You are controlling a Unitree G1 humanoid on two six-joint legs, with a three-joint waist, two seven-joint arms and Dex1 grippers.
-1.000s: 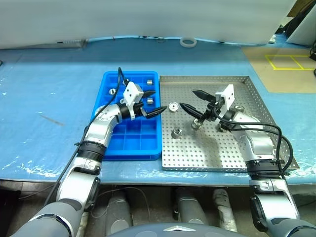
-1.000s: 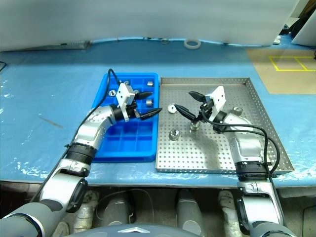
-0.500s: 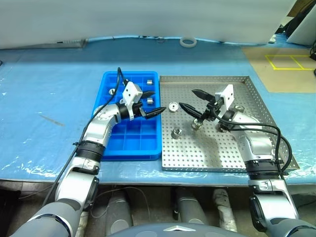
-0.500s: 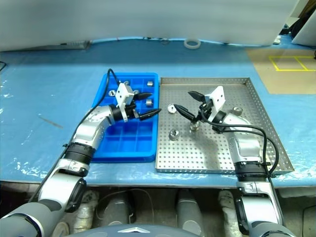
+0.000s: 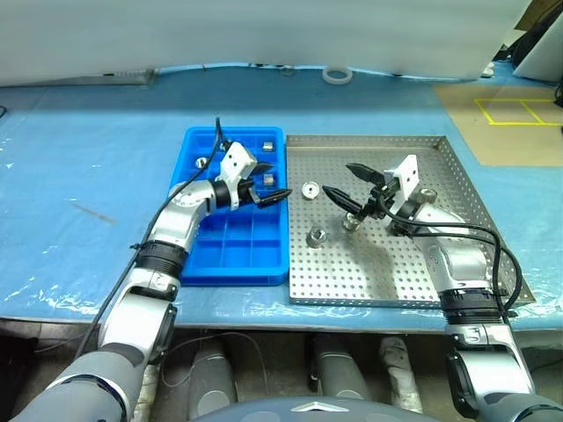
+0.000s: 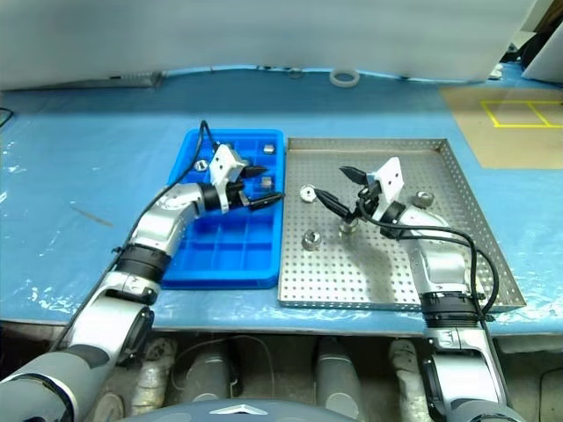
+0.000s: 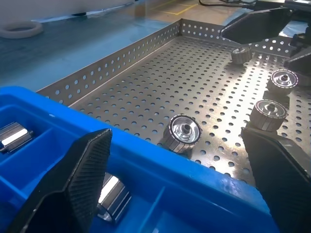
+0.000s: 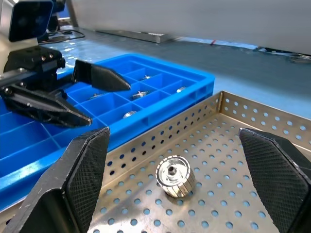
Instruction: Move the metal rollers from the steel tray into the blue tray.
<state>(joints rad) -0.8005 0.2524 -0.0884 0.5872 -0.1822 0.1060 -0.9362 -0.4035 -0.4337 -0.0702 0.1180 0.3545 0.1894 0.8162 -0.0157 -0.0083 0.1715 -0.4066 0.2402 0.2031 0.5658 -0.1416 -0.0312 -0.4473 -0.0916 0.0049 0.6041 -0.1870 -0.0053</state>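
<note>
Little had changed: our left tool (image 5: 274, 182), fingers apart and empty, had edged over the blue tray (image 5: 230, 261) away from the steel tray (image 5: 378, 277), where four metal rollers (image 5: 310, 189) lay; the right tool (image 5: 345, 182) hung spread.

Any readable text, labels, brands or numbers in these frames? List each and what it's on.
None readable.
Bright blue plastic compartment tray: no label or marking seen.
Perforated silver steel tray: no stamp or number seen.
Small shiny metal rollers: no engraving seen.
Yellow floor tape: plain outlined boxes, no characters.
</note>
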